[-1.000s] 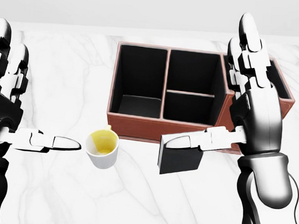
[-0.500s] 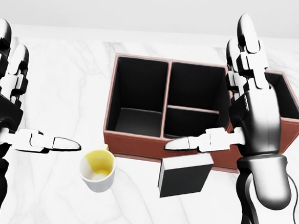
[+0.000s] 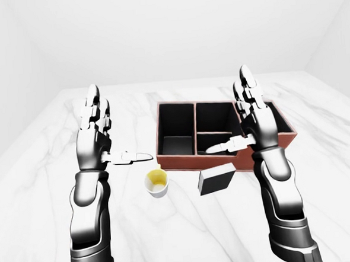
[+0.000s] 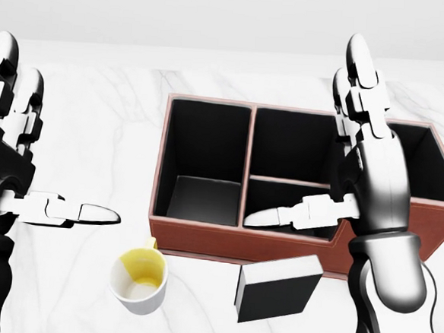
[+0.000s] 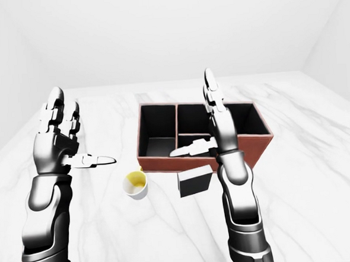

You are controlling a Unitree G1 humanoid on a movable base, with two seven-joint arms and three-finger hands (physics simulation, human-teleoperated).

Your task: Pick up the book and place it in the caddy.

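The approach step is in hand: nothing is being gripped yet. Nearest in the head view, the dark book [image 4: 278, 287] is standing on its edge on the white marble bench [image 4: 88, 119], just below and slightly left of the right hand [image 4: 341, 182], apart from it. To the book's left a white mug [image 4: 141, 279] with a yellow inside is standing upright on the bench, below and to the right of the left hand [image 4: 23, 175].

The right hand is hanging released above the book and the caddy's near wall, its long fingers [image 4: 359, 77] pointing up the view and its thumb pointing left; nothing is between them. The left hand is likewise spread and holding nothing, well to the left of everything.

Farther up the view, behind the right hand, the brown caddy [image 4: 202, 237] is sitting with its dark compartments showing nothing inside.

By my judgement the next move is calling for the right hand to come down and turn so its fingers can close across the book, then lift it over the caddy's near wall into a compartment.
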